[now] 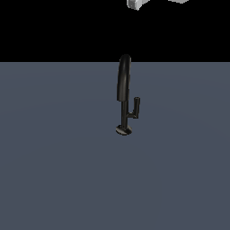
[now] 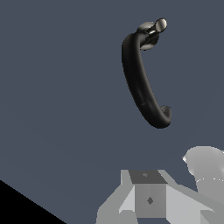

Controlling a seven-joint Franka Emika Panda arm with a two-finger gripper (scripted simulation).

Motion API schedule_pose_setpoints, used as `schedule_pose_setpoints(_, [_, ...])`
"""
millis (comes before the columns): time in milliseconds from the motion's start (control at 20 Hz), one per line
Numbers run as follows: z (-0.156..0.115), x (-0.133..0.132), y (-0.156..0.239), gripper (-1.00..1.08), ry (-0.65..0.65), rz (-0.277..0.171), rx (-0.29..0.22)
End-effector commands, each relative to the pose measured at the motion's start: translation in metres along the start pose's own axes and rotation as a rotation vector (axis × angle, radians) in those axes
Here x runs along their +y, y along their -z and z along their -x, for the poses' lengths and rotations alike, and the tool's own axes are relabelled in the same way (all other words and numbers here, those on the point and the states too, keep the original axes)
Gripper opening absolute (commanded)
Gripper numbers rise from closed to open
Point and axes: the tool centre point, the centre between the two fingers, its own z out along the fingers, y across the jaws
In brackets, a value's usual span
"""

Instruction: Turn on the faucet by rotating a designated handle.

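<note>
The black glossy faucet (image 1: 123,81) stands upright on the grey floor, its arched spout rising from a thin stem on a small round base (image 1: 123,130). The handle (image 1: 136,107), a short upright black bar on a small horizontal arm, sits on the exterior view's right of the stem. The wrist view looks down on the spout (image 2: 141,85), with the handle's top (image 2: 161,24) beyond it. My gripper (image 2: 148,176) hangs high above the faucet and touches nothing. Its grey fingers (image 2: 150,199) overlap in that view, so their gap is hidden.
A flat grey floor (image 1: 54,170) spreads around the faucet, with black background behind. White parts of my arm (image 1: 134,3) show at the exterior view's top edge. A pale rounded arm part (image 2: 205,168) shows in the wrist view.
</note>
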Motion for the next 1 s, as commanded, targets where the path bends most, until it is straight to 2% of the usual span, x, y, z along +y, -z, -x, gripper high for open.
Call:
schedule_pose_setpoints(0, [-0.017,-0.001,-0.002,-1.00,-0.043,-0.041,-0.038])
schedule_pose_setpoints(550, [-0.097,0.005,-0.019,-1.00,-0.246,-0.234,-0.218])
schedule_pose_setpoints(950, [-0.160,0.019,-0.047,-1.00,-0.424,-0.401,-0.374])
